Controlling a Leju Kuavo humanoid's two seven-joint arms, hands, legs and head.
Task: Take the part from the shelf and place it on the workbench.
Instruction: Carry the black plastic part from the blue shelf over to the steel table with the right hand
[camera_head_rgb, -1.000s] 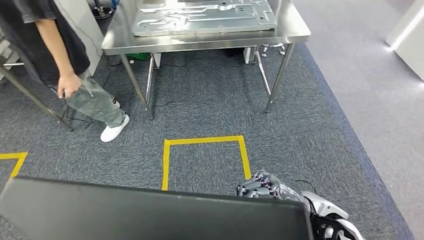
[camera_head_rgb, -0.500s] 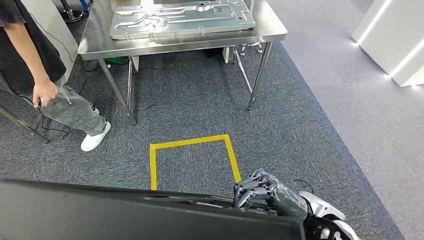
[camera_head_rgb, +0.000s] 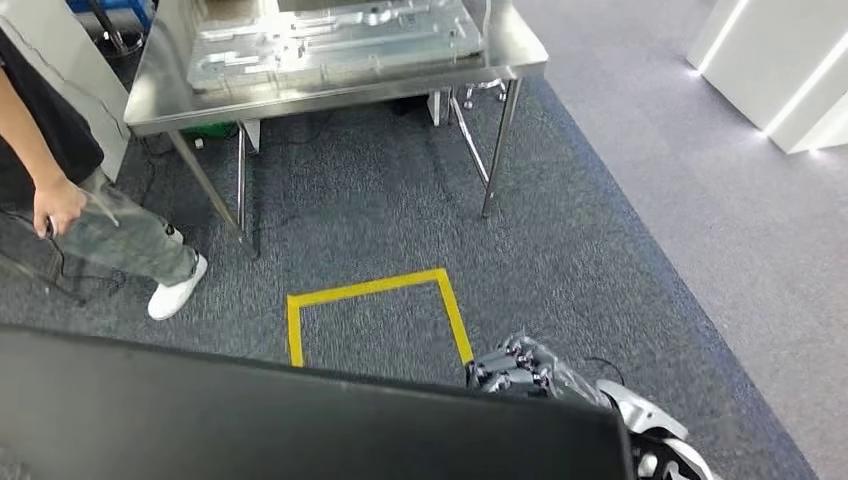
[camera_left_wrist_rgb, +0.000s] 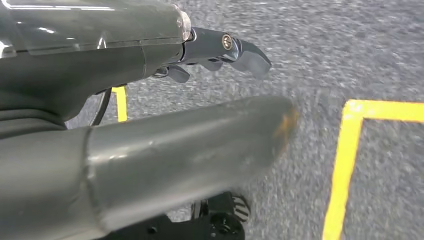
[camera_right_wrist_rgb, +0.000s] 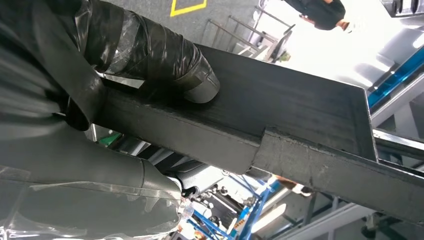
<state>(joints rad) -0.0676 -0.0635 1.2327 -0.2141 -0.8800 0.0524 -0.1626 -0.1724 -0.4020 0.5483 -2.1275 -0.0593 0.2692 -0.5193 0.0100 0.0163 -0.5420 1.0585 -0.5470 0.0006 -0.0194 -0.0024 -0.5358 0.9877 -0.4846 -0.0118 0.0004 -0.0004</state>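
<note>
The part (camera_head_rgb: 300, 420) is a large flat black panel that spans the bottom of the head view. My right hand (camera_head_rgb: 515, 367) grips its right end. In the right wrist view the taped fingers (camera_right_wrist_rgb: 165, 55) curl over the edge of the black panel (camera_right_wrist_rgb: 280, 115). In the left wrist view my left hand (camera_left_wrist_rgb: 150, 100) hangs over the carpet, its thumb and dark fingers (camera_left_wrist_rgb: 235, 47) apart with nothing between them. The steel workbench (camera_head_rgb: 500, 62) stands ahead, beyond a yellow floor square (camera_head_rgb: 370, 288).
A large embossed metal plate (camera_head_rgb: 330, 40) lies on the workbench. A person (camera_head_rgb: 60, 200) stands at the left beside the bench legs. Grey carpet stretches between me and the bench. White units (camera_head_rgb: 780, 70) stand at the far right.
The whole picture has shifted as the camera moved: the bench and yellow square now sit further left. The black panel takes up more of the picture's bottom. My right hand keeps its grip.
</note>
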